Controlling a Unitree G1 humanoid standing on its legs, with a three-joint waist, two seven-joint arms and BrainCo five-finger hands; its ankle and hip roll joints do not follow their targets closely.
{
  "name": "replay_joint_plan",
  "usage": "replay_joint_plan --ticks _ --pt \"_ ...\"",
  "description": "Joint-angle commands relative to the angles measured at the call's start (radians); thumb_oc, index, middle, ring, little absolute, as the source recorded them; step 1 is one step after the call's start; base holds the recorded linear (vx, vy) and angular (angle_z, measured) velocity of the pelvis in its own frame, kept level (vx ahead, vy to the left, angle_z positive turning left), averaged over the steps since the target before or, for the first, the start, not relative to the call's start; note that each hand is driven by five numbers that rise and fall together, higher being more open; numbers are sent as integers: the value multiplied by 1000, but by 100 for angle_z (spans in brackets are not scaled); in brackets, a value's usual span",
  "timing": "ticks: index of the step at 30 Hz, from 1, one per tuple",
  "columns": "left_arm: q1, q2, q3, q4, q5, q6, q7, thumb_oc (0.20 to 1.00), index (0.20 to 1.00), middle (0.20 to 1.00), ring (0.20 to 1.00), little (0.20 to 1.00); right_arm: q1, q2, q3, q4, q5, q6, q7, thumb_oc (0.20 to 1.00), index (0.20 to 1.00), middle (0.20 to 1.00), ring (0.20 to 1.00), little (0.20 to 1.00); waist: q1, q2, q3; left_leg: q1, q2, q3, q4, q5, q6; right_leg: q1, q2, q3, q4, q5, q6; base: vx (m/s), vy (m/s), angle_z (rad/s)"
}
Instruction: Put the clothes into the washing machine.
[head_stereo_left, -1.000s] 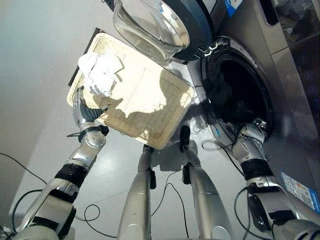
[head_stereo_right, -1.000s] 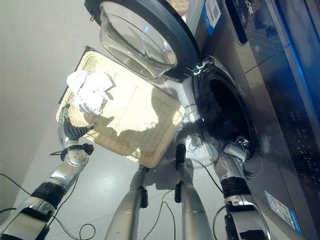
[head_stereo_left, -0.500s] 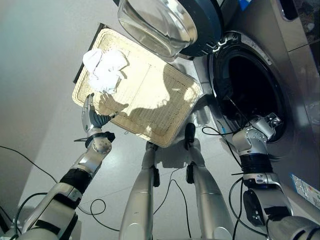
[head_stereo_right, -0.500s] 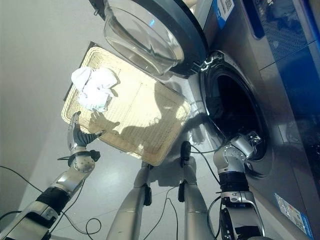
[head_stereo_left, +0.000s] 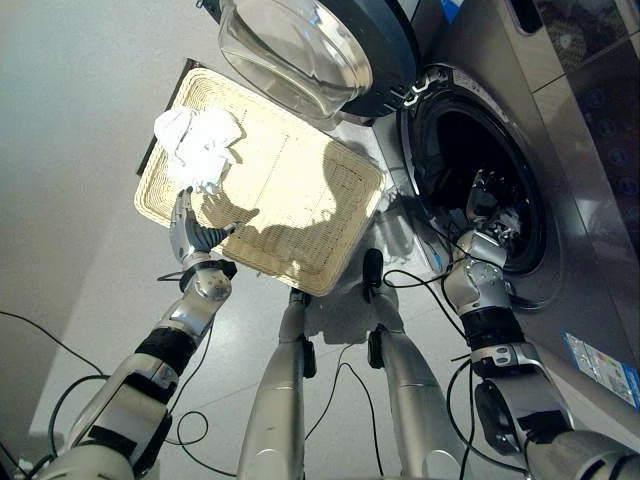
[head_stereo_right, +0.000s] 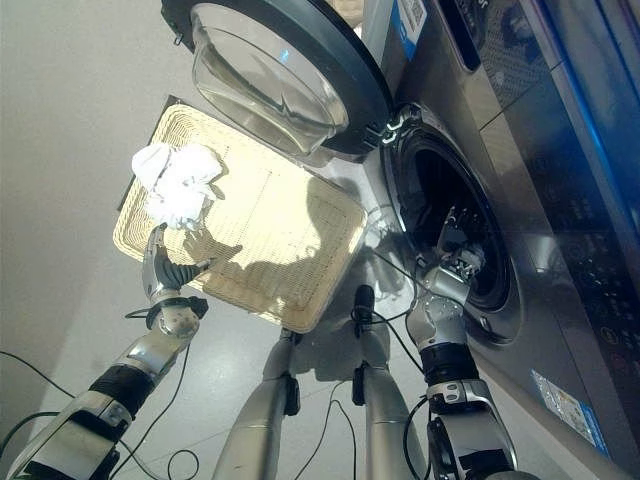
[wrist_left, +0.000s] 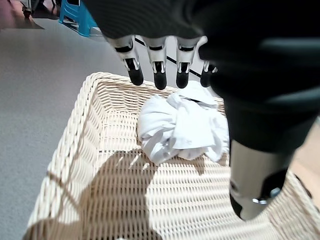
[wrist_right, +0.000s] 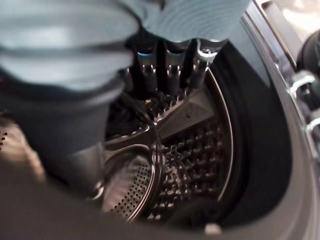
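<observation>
Clothes in basket, left of washer

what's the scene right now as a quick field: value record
washer door: swung open
drum: open, no cloth visible inside
basket: wicker tray on the floor beside the washing machine
clothes: white bundle in the basket's far corner
left hand: open, over the basket's near edge, short of the clothes
right hand: open, empty, at the drum opening
</observation>
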Motion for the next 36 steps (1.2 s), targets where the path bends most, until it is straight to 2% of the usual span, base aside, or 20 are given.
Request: replay_joint_plan --ticks 1,3,4,6,7,9,11,14,16,18,22,24,25,28,35,36 --pt "-29 10 36 15 40 -20 20 1000 1000 1000 1000 1000 36 -1 -3 -41 -9 98 102 1000 1000 1000 1000 1000 -19 12 -28 -8 -64 25 7 -40 -2 9 -16 -9 -17 34 96 0 0 0" --pt "-29 12 37 17 39 -21 17 1000 1000 1000 1000 1000 45 3 1 -27 -9 125 114 1000 1000 1000 1000 1000 -20 11 -28 -8 -64 27 4 -39 -2 8 -17 -9 -21 37 98 0 19 4" --pt "-27 12 40 18 37 -20 17 1000 1000 1000 1000 1000 60 1 9 6 -9 175 112 1000 1000 1000 1000 1000 -21 9 -28 -9 -63 27 3 -40 -1 8 -16 -7 -25 39 98 -5 32 6" --pt "-26 18 43 24 37 -18 18 1000 1000 1000 1000 1000 73 -31 32 72 -9 234 93 1000 1000 1000 1000 1000 -21 5 -28 -13 -62 28 3 -39 -2 5 -17 -7 -27 43 99 -9 32 5" --pt "-26 24 45 25 35 -10 22 1000 1000 1000 1000 1000 74 -75 57 133 -9 251 76 1000 1000 1000 1000 1000 -20 3 -28 -15 -62 30 2 -37 -2 4 -18 -8 -29 46 100 -7 16 3" --pt "-27 25 47 27 40 -4 32 1000 1000 1000 1000 1000 72 -101 81 176 -9 260 59 1000 1000 1000 1000 1000 -19 1 -28 -16 -62 30 2 -36 -3 2 -18 -10 -29 48 100 -2 14 4" --pt "-34 31 46 47 61 17 98 1000 1000 1000 1000 1000 76 -138 121 271 -230 235 -59 1000 1000 1000 1000 1000 -17 -7 -28 -20 -61 30 2 -34 -6 0 -18 -13 -34 53 100 -1 19 4" --pt "-42 32 53 57 81 41 191 1000 1000 1000 1000 1000 86 -152 150 302 -385 246 -115 1000 1000 1000 1000 1000 -17 -15 -28 -30 -60 29 2 -29 -8 -7 -15 -11 -35 57 98 1 11 0" --pt "-45 25 60 70 117 71 280 1000 1000 1000 1000 1000 105 -144 190 299 -475 268 -128 1000 1000 1000 1000 1000 -19 -24 -28 -37 -58 30 3 -26 -10 -15 -14 -11 -31 56 96 6 46 -2" --pt "-51 22 61 76 138 105 326 1000 1000 1000 1000 1000 121 -138 221 280 -523 287 -144 1000 1000 1000 1000 1000 -23 -31 -28 -40 -57 30 5 -25 -11 -20 -13 -9 -27 56 95 9 56 -3" --pt "-61 11 60 77 154 173 376 1000 1000 1000 1000 1000 156 -118 279 248 -561 337 -150 1000 1000 1000 1000 1000 -31 -44 -28 -50 -58 34 17 -28 -12 -30 -13 -9 -22 53 93 12 71 -2" --pt "-72 -2 60 77 138 230 406 1000 1000 1000 1000 1000 202 -103 356 188 -638 399 -159 1000 1000 1000 1000 1000 -45 -61 -28 -73 -63 45 58 -42 -12 -46 -17 -9 -15 50 90 21 122 -8" --pt "-68 -2 60 76 138 231 406 1000 1000 1000 1000 1000 207 -102 357 185 -639 399 -161 1000 1000 1000 1000 1000 -44 -61 -28 -67 -62 45 60 -47 -13 -40 -16 -9 -14 46 91 13 126 -18" --pt "-75 -1 58 63 131 286 411 1000 1000 1000 1000 1000 254 -108 426 120 -717 458 -166 1000 1000 1000 1000 1000 -59 -79 -28 -103 -73 50 128 -67 -13 -64 -17 -3 4 44 86 16 100 -13" --pt "-77 2 59 60 127 299 408 1000 1000 1000 1000 1000 265 -112 439 106 -737 472 -165 1000 1000 1000 1000 1000 -62 -84 -28 -113 -76 52 144 -72 -13 -70 -17 0 9 42 84 7 48 -8" --pt "-86 17 70 57 73 335 396 1000 1000 1000 1000 1000 306 -143 488 58 -785 500 -157 1000 1000 1000 1000 1000 -82 -103 -28 -154 -82 62 200 -88 -11 -98 -6 25 30 35 80 29 180 -1"
